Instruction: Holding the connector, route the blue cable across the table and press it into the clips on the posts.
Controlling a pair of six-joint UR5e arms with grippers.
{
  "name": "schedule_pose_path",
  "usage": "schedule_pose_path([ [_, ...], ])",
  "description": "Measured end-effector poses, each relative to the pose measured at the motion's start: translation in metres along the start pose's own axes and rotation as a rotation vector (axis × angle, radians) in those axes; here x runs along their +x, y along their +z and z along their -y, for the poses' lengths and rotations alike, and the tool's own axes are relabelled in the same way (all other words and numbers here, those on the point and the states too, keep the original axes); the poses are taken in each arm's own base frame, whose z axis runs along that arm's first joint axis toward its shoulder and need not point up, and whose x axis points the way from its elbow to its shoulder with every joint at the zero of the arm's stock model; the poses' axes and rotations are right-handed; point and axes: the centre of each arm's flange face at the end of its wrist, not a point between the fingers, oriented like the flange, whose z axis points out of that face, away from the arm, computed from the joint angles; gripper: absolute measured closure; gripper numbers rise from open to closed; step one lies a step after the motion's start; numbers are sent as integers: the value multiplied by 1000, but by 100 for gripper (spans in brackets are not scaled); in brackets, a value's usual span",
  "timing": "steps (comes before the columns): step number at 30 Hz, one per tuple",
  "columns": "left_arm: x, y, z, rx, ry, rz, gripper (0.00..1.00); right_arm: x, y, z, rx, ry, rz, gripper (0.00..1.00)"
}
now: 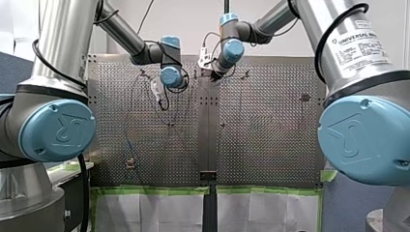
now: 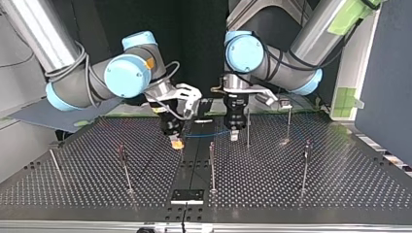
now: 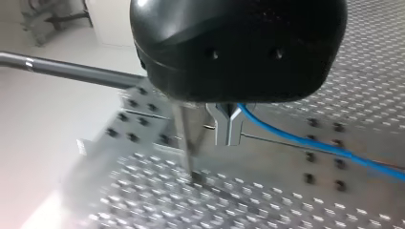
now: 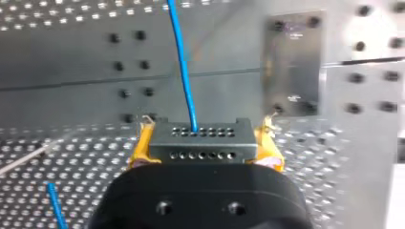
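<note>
In the right wrist view my right gripper (image 4: 204,143) is shut, its yellow pads (image 4: 141,143) clamping a grey connector (image 4: 200,142). The blue cable (image 4: 183,67) runs out of the connector, away over the table. In the left wrist view the metal fingers of my left gripper (image 3: 228,130) are shut on the blue cable (image 3: 310,144), which trails off to one side. In the top view my right gripper (image 2: 177,142) and my left gripper (image 2: 234,134) hang side by side low over the table's far middle. A short span of cable (image 2: 206,134) stretches between them.
Several thin posts stand on the perforated table (image 2: 340,184): one (image 2: 212,165) near the middle, one (image 2: 124,165) to its left, one (image 2: 305,165) to its right, and one (image 2: 248,127) beside my left gripper. A small dark plate (image 2: 187,195) lies at the near edge.
</note>
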Motion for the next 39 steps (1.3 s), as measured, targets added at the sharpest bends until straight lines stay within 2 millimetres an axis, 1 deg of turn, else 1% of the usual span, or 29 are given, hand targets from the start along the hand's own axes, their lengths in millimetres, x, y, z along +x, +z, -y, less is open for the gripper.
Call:
schedule_pose_path([
  [6, -37, 0, 7, 21, -25, 61, 100, 31, -19, 2, 7, 4, -52, 100],
  [7, -46, 0, 8, 25, -30, 75, 97, 36, -21, 2, 7, 5, -60, 100],
  [9, -57, 1, 10, 35, -36, 92, 97, 47, -28, 2, 10, 7, -80, 100],
  [11, -61, 3, 12, 49, -37, 97, 97, 57, -34, 1, 16, 9, -97, 100],
  [13, -58, 6, 13, 59, -34, 89, 97, 60, -35, 0, 18, 10, -100, 100],
  [18, -49, 10, 12, 66, -30, 75, 97, 52, -29, -2, 18, 10, -86, 100],
  [22, -48, 13, 8, 60, -28, 73, 97, 46, -25, -4, 16, 10, -74, 100],
  [26, -46, 16, 5, 55, -25, 70, 97, 35, -18, -5, 13, 9, -54, 100],
  [32, -30, 24, 0, 57, -17, 55, 97, 25, -11, -8, 11, 8, -39, 100],
  [39, -30, 38, -6, 58, -18, 66, 97, 19, -3, -14, 10, 9, -30, 100],
])
